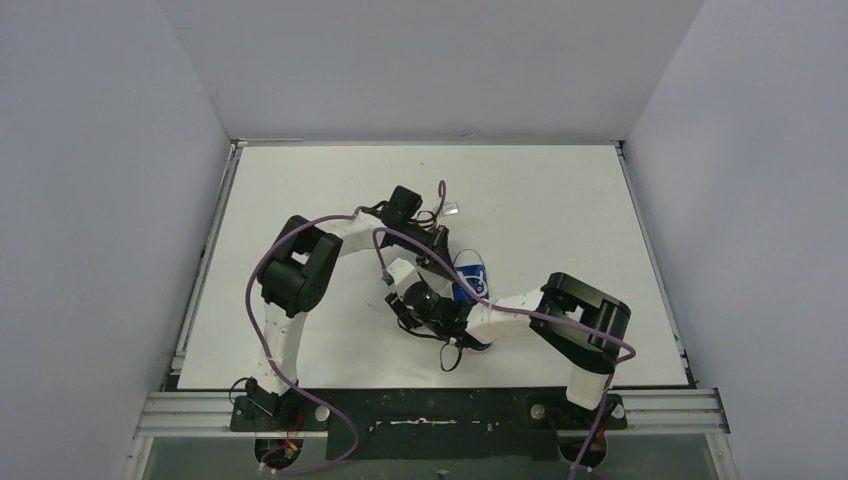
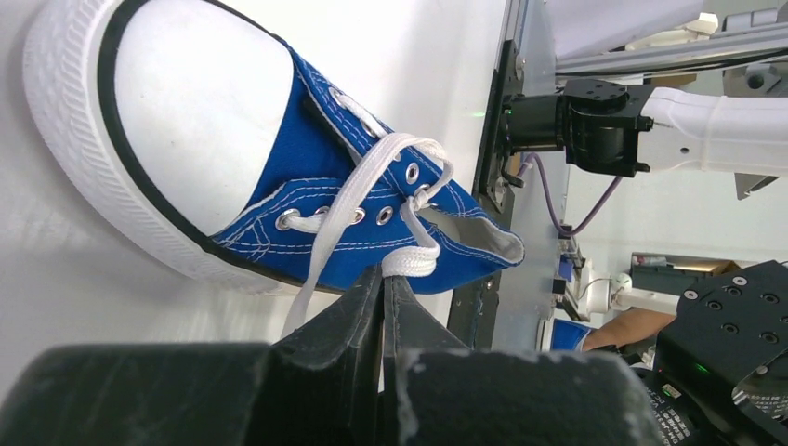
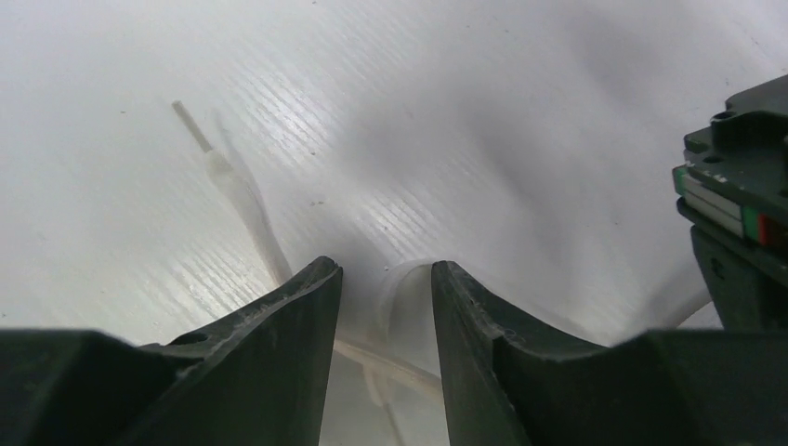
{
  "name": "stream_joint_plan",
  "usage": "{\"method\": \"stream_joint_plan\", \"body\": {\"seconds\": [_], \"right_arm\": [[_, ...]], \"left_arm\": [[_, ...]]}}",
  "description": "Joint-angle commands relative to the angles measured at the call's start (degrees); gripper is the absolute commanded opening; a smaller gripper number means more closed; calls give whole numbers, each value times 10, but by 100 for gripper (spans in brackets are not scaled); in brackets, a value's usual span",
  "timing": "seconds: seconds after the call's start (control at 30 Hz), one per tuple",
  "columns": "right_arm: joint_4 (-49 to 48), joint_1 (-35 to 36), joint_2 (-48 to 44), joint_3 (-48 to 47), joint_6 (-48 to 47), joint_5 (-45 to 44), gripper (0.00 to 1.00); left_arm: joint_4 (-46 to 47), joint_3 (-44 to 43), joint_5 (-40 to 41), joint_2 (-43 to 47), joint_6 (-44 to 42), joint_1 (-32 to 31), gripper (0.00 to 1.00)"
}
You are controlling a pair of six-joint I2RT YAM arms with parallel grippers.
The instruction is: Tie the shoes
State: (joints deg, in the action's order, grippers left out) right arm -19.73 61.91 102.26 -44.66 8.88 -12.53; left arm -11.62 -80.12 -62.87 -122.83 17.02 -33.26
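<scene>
L black-and-white jointed arm (image 1: 300, 265): elbow bent, forearm reaching in twd centre. L black two-finger gripper (image 2: 383, 274): jaws pressed tight together. R black-and-white jointed arm (image 1: 585, 315): folded, forearm pointing left. R black two-finger gripper (image 3: 386, 271): angled down, jaws partly apart. Wrists near each other.

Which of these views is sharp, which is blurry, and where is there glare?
Left wrist: sneaker sharp and evenly lit. Right wrist: lace soft and out of focus, bright glare streaking the table. Top external: even, flat light, nothing blown out.
</scene>
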Motion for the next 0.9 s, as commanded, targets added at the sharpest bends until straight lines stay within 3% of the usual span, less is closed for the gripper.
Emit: {"method": "stream_joint_plan", "body": {"seconds": [0.0, 0.3, 0.47, 0.67, 0.87], "right_arm": [[34, 8, 16, 4, 10, -14, 41], [79, 5, 29, 5, 111, -65, 30], [80, 3, 38, -6, 120, -58, 0], [1, -21, -14, 0, 39, 35, 0], [13, -56, -104, 13, 10, 137, 0]], "left_arm": [[68, 8, -23, 30, 41, 12, 0], [132, 47, -20, 54, 66, 12, 0], [149, 71, -14, 73, 72, 10, 0], [195, 95, -7, 88, 110, 10, 0], [240, 121, -3, 108, 162, 10, 0]]}}
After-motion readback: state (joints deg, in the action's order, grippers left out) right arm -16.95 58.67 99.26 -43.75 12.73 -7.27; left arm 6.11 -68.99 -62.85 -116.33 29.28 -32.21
